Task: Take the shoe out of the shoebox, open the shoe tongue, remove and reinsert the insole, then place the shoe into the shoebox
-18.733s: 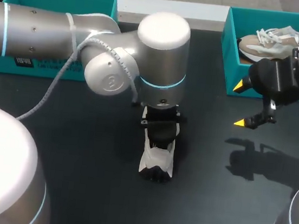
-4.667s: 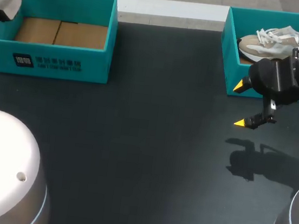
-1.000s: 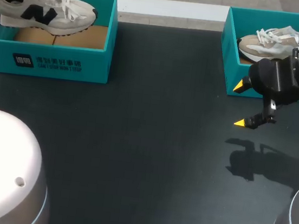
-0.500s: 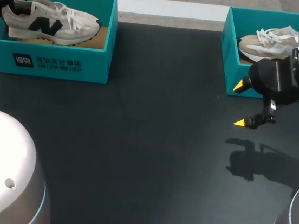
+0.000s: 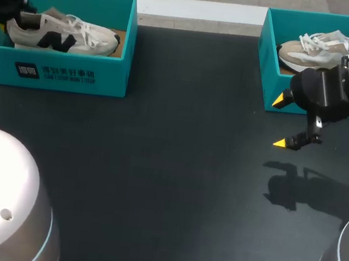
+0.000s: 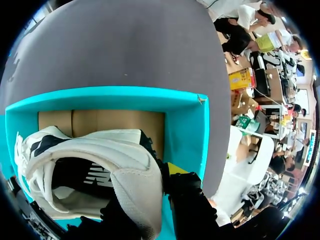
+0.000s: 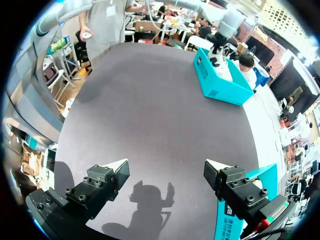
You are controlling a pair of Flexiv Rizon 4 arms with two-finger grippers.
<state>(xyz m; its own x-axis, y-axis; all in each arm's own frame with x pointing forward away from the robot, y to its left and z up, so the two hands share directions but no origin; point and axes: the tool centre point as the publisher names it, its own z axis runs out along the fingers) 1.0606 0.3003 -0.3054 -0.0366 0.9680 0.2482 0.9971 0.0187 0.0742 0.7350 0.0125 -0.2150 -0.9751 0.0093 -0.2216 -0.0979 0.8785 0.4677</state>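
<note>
Now the last step is playing out: the left gripper (image 6: 150,195) is clamping the heel of the white shoe (image 5: 65,31) and holding it inside the teal box (image 5: 73,76) at ten o'clock on the table (image 5: 167,187), just above or on the cardboard floor (image 6: 100,120). Next, I judge, it needs settling flat, then letting go. The right gripper (image 5: 279,121) is hanging spread wide and empty at three o'clock. Counting: two boxes, two shoes, the beige shoe (image 5: 318,49) lying in the second box (image 5: 267,72) at two o'clock.
</note>
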